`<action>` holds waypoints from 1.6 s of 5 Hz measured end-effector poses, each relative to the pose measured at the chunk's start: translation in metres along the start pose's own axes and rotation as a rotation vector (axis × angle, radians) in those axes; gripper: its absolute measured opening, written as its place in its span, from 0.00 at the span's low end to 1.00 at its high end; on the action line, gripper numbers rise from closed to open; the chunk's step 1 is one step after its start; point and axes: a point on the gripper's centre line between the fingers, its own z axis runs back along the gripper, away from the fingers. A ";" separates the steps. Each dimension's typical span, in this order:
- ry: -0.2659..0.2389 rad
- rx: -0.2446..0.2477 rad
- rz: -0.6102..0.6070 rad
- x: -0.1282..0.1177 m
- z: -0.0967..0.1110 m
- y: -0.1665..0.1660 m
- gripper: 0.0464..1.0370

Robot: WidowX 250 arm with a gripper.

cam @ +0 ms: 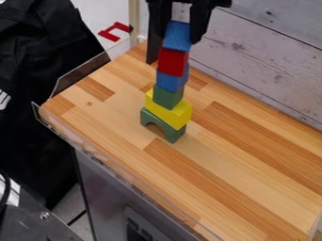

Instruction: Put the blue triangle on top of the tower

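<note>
"Where do we have the blue triangle (178, 35)?"

"Right at the top of the tower, above the red block (173, 62), with the gripper (174, 51) around it. Beneath the red we see a blue block (170, 82), a green block (168, 97), a yellow block (167, 112) and, on the wooden tabletop (239, 183), a green arch (175, 135)."

"Are we clamped on it?"

"We can't tell whether the claw grips it or stands slightly apart from its sides."

"So which step are we on?"

"The final placing, we'd judge: set down and let go. First we should make sure the triangle bears squarely on the red, then part the claw evenly and lift straight up. Any sideways brush could topple our narrow stack."
</note>
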 end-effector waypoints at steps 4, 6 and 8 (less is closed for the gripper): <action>0.003 0.023 0.013 0.005 -0.008 0.005 0.52; 0.048 0.017 0.012 0.004 -0.017 0.002 0.89; 0.045 0.014 0.037 0.004 -0.014 -0.001 0.96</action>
